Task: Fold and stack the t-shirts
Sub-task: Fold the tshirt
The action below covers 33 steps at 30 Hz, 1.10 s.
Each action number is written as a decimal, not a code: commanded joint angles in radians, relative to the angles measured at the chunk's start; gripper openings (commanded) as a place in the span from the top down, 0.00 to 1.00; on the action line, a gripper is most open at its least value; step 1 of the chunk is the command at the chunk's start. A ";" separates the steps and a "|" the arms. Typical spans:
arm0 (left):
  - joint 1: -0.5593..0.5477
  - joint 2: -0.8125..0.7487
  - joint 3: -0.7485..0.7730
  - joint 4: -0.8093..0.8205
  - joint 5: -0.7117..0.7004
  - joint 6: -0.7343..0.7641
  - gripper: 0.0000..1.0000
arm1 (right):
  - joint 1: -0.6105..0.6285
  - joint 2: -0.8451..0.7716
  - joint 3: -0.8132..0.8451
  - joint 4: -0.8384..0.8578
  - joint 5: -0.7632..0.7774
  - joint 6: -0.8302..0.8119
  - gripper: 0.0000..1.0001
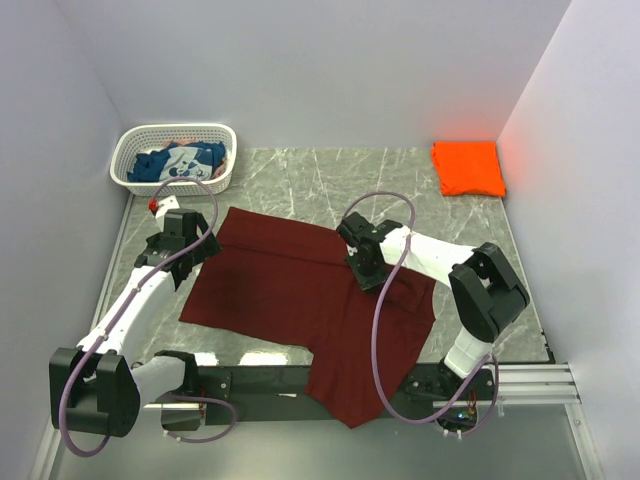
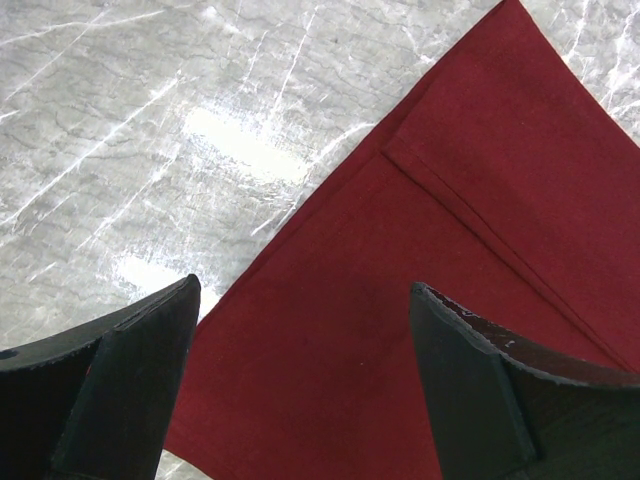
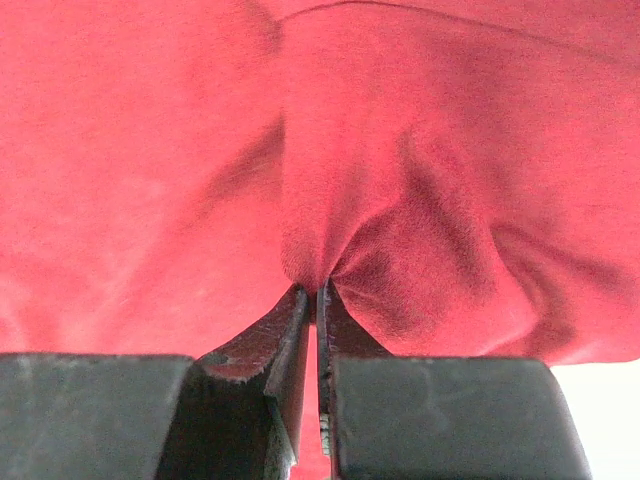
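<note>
Your right gripper [image 3: 316,295] is clamped shut on a pinched fold of the maroon t-shirt [image 1: 290,290], which lies spread across the middle of the table [image 1: 300,170]. Your left gripper [image 2: 303,287] hangs wide open and empty over its far left corner. The orange t-shirt [image 1: 468,167] sits folded far right; the blue t-shirt [image 1: 178,160], apparently crumpled, lies in the far-left basket [image 1: 222,131].

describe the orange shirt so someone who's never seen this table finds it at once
Take the grey marble table and go to its far right corner. The orange t-shirt lies there, folded flat. It lies alone, unlike the maroon t-shirt spread mid-table and the blue t-shirt heaped in the white basket.
</note>
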 commanded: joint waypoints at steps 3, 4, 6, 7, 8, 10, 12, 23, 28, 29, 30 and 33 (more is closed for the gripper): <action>-0.002 0.000 0.033 0.017 -0.003 0.022 0.10 | 0.001 0.005 0.057 -0.048 -0.121 0.015 0.87; -0.002 -0.002 0.033 0.018 -0.002 0.022 0.10 | -0.002 0.006 0.060 -0.049 -0.130 0.020 0.87; -0.002 -0.002 0.033 0.020 0.003 0.023 0.10 | -0.002 0.017 0.074 -0.055 -0.142 0.031 0.87; -0.002 0.000 0.032 0.020 0.003 0.023 0.10 | -0.001 0.022 0.082 -0.055 -0.155 0.034 0.85; -0.002 0.003 0.033 0.020 0.006 0.023 0.10 | -0.002 0.031 0.086 -0.057 -0.159 0.037 0.82; -0.002 0.006 0.035 0.020 0.014 0.025 0.09 | -0.002 0.045 0.094 -0.057 -0.170 0.052 0.75; -0.002 0.008 0.035 0.020 0.021 0.028 0.09 | -0.002 0.049 0.094 -0.058 -0.193 0.064 0.71; -0.134 -0.035 0.030 0.021 0.216 -0.073 0.08 | -0.229 -0.372 -0.139 0.057 -0.169 0.227 0.56; -0.339 -0.011 0.039 0.075 0.313 -0.217 0.09 | -0.490 -0.610 -0.353 0.139 -0.237 0.327 0.53; -0.367 0.001 0.041 0.093 0.325 -0.239 0.09 | -0.524 -0.639 -0.384 0.153 -0.251 0.337 0.53; -0.396 0.012 0.044 0.110 0.352 -0.272 0.09 | -0.554 -0.670 -0.412 0.167 -0.267 0.354 0.54; -0.510 0.079 0.068 0.188 0.366 -0.320 0.11 | -0.663 -0.756 -0.512 0.209 -0.319 0.364 0.56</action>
